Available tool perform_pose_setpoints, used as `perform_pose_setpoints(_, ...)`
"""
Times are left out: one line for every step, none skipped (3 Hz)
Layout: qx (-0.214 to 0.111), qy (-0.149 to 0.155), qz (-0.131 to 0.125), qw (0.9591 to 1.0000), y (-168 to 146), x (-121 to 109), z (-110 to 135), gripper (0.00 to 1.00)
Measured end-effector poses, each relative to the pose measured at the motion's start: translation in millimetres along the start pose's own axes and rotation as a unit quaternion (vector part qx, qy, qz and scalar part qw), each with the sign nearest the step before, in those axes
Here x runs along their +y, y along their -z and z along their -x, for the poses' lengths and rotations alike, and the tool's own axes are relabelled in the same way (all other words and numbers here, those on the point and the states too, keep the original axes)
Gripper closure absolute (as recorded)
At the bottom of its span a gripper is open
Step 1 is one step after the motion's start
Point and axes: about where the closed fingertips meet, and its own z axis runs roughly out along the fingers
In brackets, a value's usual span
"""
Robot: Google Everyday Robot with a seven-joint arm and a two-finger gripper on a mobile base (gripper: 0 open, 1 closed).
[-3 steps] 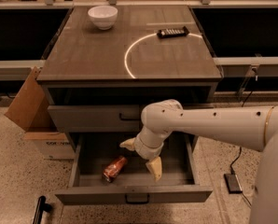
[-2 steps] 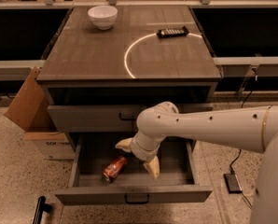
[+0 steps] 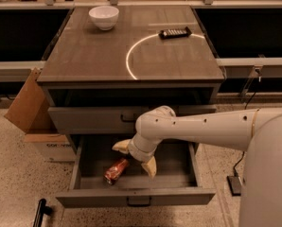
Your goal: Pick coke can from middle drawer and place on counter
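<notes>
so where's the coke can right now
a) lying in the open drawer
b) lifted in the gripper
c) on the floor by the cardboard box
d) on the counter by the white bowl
a: the coke can lies on its side on the floor of the open middle drawer, in its left half, while the gripper hangs open just beside it and has not closed on it.

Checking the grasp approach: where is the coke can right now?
In the camera view, the coke can lies on its side on the floor of the open middle drawer, left of centre, just below and left of the open gripper.
</notes>
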Motion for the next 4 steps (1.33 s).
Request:
perform_pose_setpoints(-0.012, 0.006, -0.024, 0.9996, -17, -7, -9, 0.00)
perform_pose_setpoints(0.009, 0.010, -0.043, 0.9990, -30, -17, -13, 0.00)
perform_pose_setpoints(0.036, 0.000, -0.049, 0.9981, -37, -23, -10, 0.00)
perform_pose_setpoints(0.037, -0.014, -0.051, 0.9980, -39, -23, -9, 0.00)
